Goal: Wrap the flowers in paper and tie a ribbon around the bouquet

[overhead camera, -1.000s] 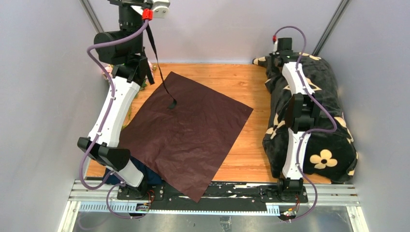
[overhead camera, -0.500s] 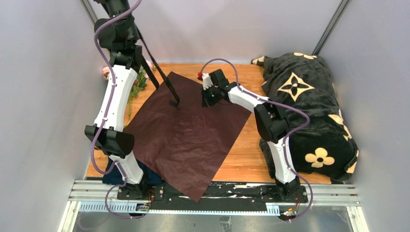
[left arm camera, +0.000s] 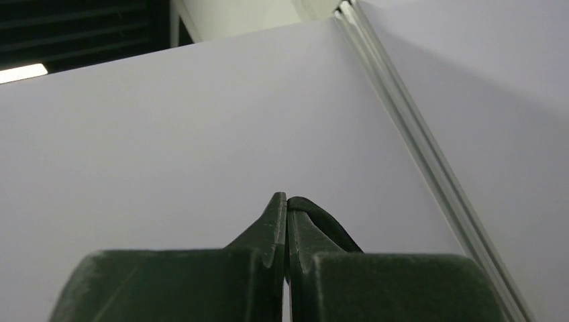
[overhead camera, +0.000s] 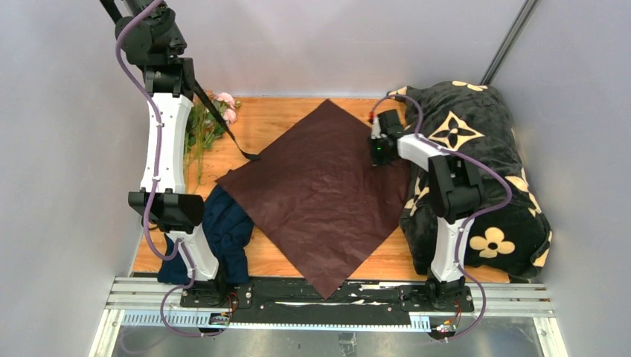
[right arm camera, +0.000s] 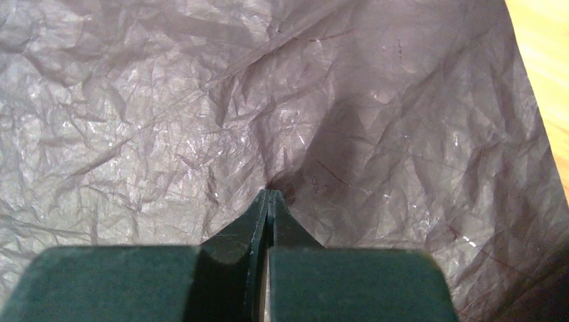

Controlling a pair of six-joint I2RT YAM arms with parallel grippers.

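Note:
The burgundy paper (overhead camera: 316, 195) lies flat on the wooden table as a diamond. My right gripper (overhead camera: 380, 151) is at its right corner, shut and pressing on the paper (right arm camera: 168, 114); creases run out from the shut tips (right arm camera: 269, 194). My left arm is raised high at the back left, its hand above the top view's edge. In the left wrist view my left gripper (left arm camera: 287, 201) is shut on the black ribbon (left arm camera: 325, 225), which loops over the right finger. The ribbon (overhead camera: 251, 156) hangs slanting down to the paper's left corner. The pink flowers (overhead camera: 210, 119) lie at the back left.
A navy cloth (overhead camera: 229, 232) is bunched by the left arm's base, partly under the paper. A black blanket with cream flowers (overhead camera: 484, 178) fills the right side, under the right arm. Grey walls enclose the table on three sides.
The right gripper has dragged the paper to the right and turned it into a diamond. The left arm has moved sideways, and the ribbon's end slid left to the paper's corner.

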